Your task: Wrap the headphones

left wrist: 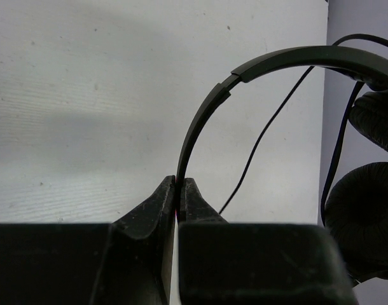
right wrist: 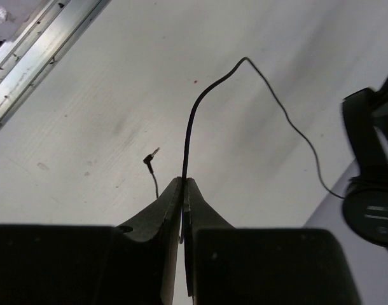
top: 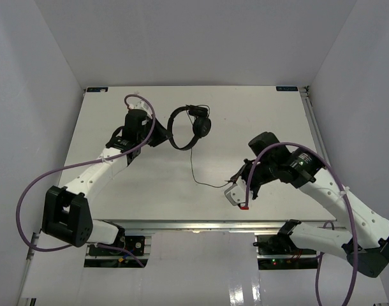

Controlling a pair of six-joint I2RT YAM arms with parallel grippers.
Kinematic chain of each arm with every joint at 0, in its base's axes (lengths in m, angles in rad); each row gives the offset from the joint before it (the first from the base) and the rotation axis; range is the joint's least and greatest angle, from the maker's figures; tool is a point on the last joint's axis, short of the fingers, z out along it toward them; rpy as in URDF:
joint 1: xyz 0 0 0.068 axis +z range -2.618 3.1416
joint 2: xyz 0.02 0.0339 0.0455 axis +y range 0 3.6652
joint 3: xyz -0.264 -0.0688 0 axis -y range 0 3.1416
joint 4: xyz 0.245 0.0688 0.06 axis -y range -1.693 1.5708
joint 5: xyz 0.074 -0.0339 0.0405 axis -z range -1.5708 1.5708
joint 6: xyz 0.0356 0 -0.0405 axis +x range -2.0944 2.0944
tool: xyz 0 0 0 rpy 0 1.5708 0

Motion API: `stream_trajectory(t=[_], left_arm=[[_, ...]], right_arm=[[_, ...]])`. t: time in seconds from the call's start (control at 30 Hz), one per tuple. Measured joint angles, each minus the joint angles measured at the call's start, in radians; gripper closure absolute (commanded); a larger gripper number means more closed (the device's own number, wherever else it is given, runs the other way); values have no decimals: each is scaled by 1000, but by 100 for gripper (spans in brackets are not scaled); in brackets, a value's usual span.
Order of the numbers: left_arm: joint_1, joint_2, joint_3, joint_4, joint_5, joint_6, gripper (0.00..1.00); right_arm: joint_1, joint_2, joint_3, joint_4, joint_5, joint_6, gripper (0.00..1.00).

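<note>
The headphones point(top: 201, 125) are in the far middle part of the white worktop point(top: 264, 108), just to the right of the left hand point(top: 164, 136). The left hand is closed narrow on the thin black headband point(left wrist: 207, 117). In the left wrist view its two black fingers point(left wrist: 152, 203) pinch the middle of the band, and the band rises from them and curves over to the right. The two round ear cups point(left wrist: 366, 216) are at the right edge of that view, one above the other, close together. I cannot tell if the cups rest on the worktop or hang a little above it.

From the cups the long thin cord point(top: 192, 167) runs toward the near edge, then bends to the right and reaches the right hand point(top: 234, 183). This hand is in the near right part of the worktop, well apart from the headphones. It is also closed narrow, and it holds the cord. In the right wrist view the cord comes up from between the fingertips point(right wrist: 194, 197), makes an arch and goes away to the right, to the headphones. The short end with the small plug point(right wrist: 151, 157) sticks out just to the left of the fingers, above the worktop surface.
</note>
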Motion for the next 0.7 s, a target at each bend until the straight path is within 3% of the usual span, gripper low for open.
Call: stream_trajectory(t=[0.37,0.7], left_arm=[[4,101,2,24,-64,57,100],[5,124,-74,108,72,195,100]], right_arm=[[165,95,400,64,179,176,92],[206,191,438,226,374,259,92]])
